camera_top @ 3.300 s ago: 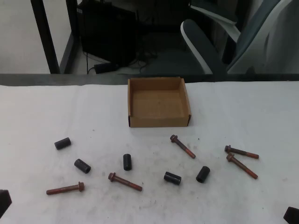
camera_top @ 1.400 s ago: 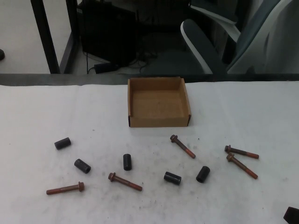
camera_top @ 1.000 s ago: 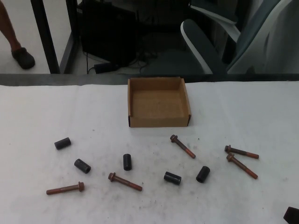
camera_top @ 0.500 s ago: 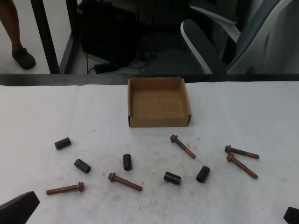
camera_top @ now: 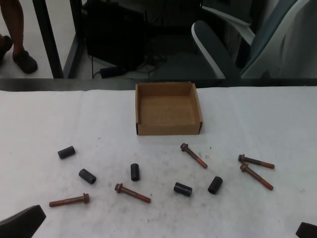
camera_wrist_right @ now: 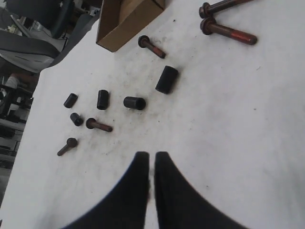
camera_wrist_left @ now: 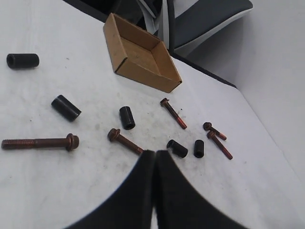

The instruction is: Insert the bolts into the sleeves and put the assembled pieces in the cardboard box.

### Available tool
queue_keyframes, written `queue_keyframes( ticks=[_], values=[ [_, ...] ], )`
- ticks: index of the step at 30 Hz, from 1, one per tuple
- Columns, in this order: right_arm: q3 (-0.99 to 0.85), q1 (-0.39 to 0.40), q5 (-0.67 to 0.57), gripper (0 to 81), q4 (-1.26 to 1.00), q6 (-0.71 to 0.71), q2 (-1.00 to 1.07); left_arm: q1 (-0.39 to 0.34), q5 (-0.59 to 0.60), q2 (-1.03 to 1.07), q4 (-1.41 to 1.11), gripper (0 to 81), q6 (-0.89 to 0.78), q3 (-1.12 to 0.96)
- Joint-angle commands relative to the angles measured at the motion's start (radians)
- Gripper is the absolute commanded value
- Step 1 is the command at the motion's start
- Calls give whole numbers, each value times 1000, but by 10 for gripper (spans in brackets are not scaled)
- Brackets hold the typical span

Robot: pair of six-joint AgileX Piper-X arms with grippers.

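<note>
Five bolts (camera_top: 132,193) and five sleeves (camera_top: 134,172) lie scattered and separate on a white surface (camera_top: 257,119), with no bolt inside a sleeve. The bolts are reddish-brown and rusty-looking, each with a flanged head and a long shank. The sleeves are short black tubes lying on their sides.

The left end effector (camera_wrist_left: 155,155) points forward over the parts, its two dark fingers pressed together and holding nothing. In line ahead of its fingertips lies one bolt, with one sleeve near that bolt's tip. Another bolt (camera_wrist_left: 38,142) lies well off to one side of the fingers, and two more sleeves lie beyond it. In the high view a dark part of the left arm (camera_top: 22,222) shows at the near left corner of the surface.

The right end effector (camera_wrist_right: 151,160) also points forward and down, its fingers all but touching, with only a thin slit between them and nothing gripped. Ahead of its fingertips lie two sleeves near each other, then a single bolt (camera_wrist_right: 152,46). Two bolts lie off to one side, close together with their heads near each other.

The cardboard box (camera_top: 168,129) is brown, shallow and open-topped. It sits farthest ahead of both end effectors, beyond all the bolts and sleeves.

Past the far edge of the surface stands an office chair (camera_top: 218,49).
</note>
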Motion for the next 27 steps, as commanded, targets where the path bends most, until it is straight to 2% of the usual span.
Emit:
queue_keyframes(
  ticks=[1,4,10,12,21,27],
  values=[
    [-9,-5,-17,165,-26,-5,-3,2,10,5,-13,3,-38,-9],
    [-21,-5,-15,252,-30,-39,-1,2,21,5,-13,49,-45,-9],
    [-107,-5,-25,222,-28,-155,76,2,64,5,-37,327,-65,-9],
    [-144,-5,-39,222,-23,-206,130,2,64,5,-47,375,-75,-9],
    [-406,-5,-67,230,-21,-593,605,2,70,5,-64,378,-78,-9],
    [-652,-5,-23,323,78,-848,997,2,70,5,-88,378,-78,-9]
  ],
)
